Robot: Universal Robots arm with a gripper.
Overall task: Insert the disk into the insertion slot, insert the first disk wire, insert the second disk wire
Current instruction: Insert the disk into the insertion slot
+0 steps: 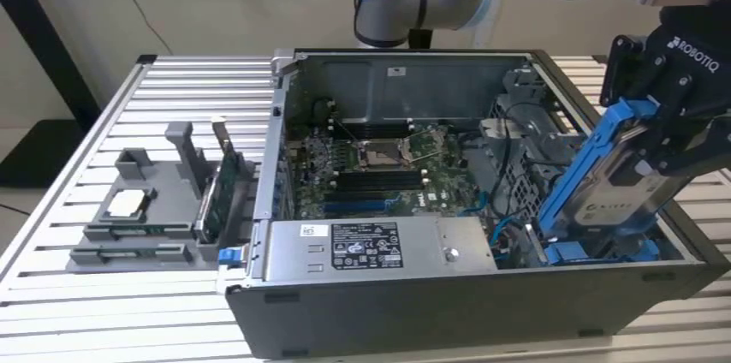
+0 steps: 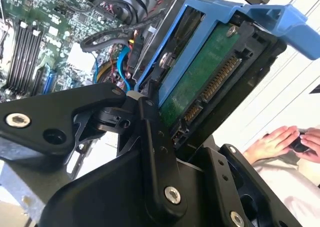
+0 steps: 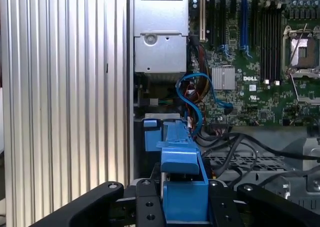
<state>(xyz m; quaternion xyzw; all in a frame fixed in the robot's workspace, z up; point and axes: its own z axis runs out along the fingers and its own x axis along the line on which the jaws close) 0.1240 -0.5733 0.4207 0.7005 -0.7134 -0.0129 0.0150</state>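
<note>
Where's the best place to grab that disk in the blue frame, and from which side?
Grip the disk by the upper end of its blue frame, one finger on each side, coming from above. It stands tilted with its lower end down in the computer case, so the top end is the free part. The gripper squeezes it that way now.

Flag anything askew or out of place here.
The disk, gripped by the pincer, leans tilted over the computer case at the exterior view's right, lower end near the insertion slot, not seated. A person's hands show in the second wrist view.
</note>
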